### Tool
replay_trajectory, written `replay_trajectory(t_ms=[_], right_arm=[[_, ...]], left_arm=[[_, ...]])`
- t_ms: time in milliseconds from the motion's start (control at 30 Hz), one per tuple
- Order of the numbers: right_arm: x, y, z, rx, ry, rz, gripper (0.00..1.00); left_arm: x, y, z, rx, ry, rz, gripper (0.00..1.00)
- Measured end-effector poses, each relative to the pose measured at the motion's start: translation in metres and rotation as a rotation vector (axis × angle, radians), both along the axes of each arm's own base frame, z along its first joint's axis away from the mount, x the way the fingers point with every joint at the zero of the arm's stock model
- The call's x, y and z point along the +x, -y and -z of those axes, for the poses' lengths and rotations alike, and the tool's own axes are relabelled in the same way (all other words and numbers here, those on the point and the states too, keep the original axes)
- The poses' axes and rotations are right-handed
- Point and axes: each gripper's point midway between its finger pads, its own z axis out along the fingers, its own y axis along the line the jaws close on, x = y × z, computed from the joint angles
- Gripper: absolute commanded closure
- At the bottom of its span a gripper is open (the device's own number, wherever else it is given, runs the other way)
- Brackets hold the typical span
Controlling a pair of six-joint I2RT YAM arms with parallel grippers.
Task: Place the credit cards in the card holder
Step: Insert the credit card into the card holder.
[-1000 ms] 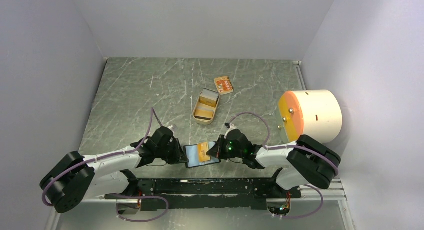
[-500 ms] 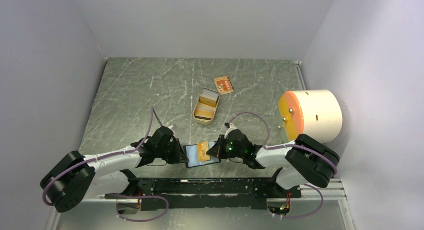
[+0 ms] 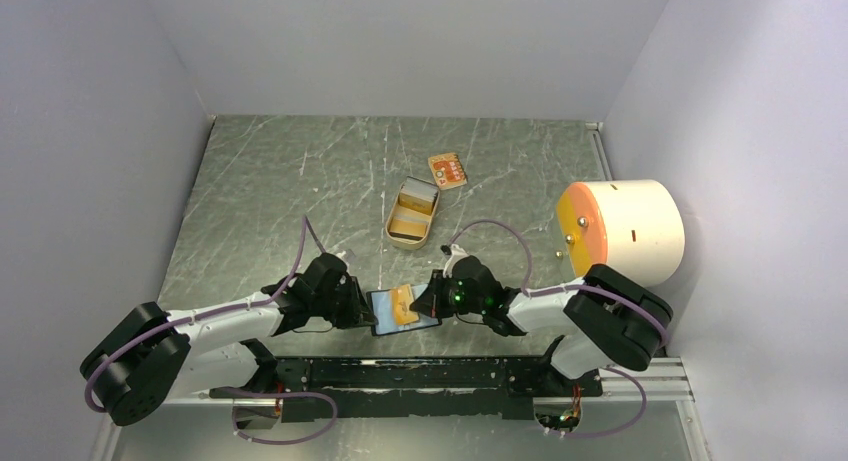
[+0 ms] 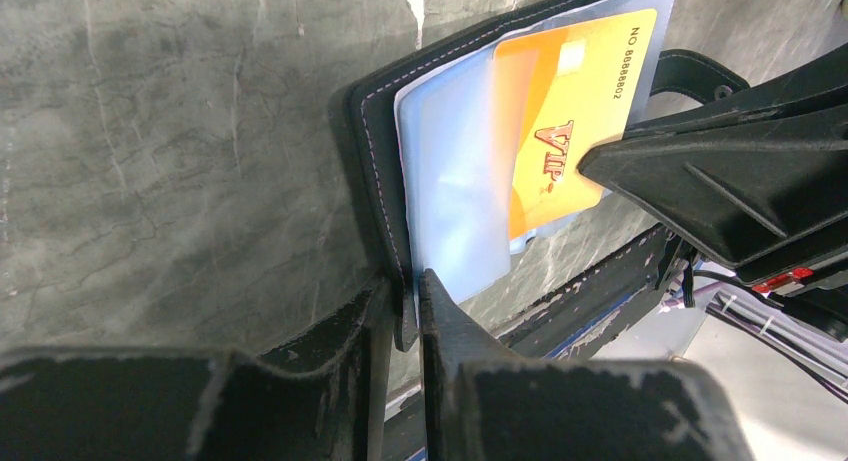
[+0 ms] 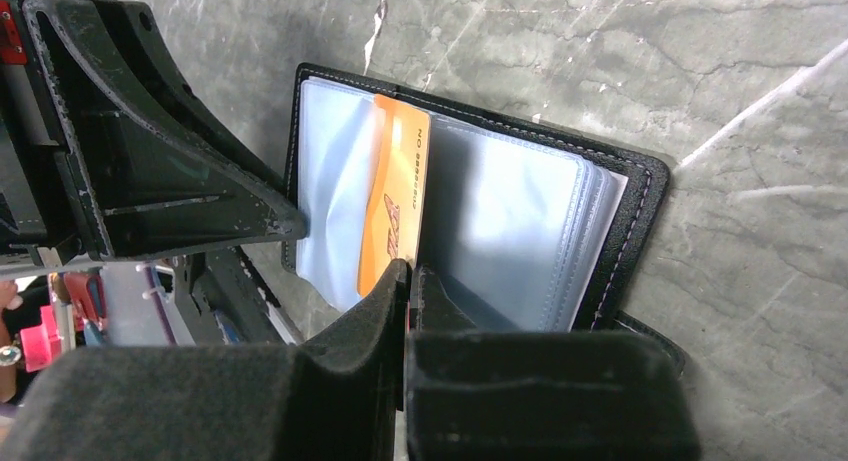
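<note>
Grey marbled table [image 3: 260, 181], with an open black card holder [image 3: 382, 311] at its near edge between the two arms.
The left gripper [image 4: 405, 306] is clamped on the holder's cover edge, apparently to pin it open. The right gripper [image 5: 410, 281] is pinched shut on the orange card [image 5: 395, 211], which sits partway inside a clear sleeve, ready to be pushed home. A second card [image 3: 447, 170] lies farther out.
</note>
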Motion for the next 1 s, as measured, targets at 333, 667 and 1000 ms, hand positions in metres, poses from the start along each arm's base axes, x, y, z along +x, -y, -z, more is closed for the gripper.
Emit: replay_trajectory(t_ms=[333,667,1000], right_arm=[[-0.007,0.000,-0.001,0.010,-0.017,-0.061,1.00],[-0.014,0.000,-0.001,0.036,-0.062,-0.107,1.00],[-0.013,-0.001,-0.001,0.084,-0.100,-0.070,1.00]], left_arm=[[0.000,0.000,0.000,0.000,0.000,0.000,0.80],[0.000,0.000,0.000,0.001,-0.001,0.000,0.80],[0.000,0.000,-0.001,-0.003,-0.006,-0.007,0.79]])
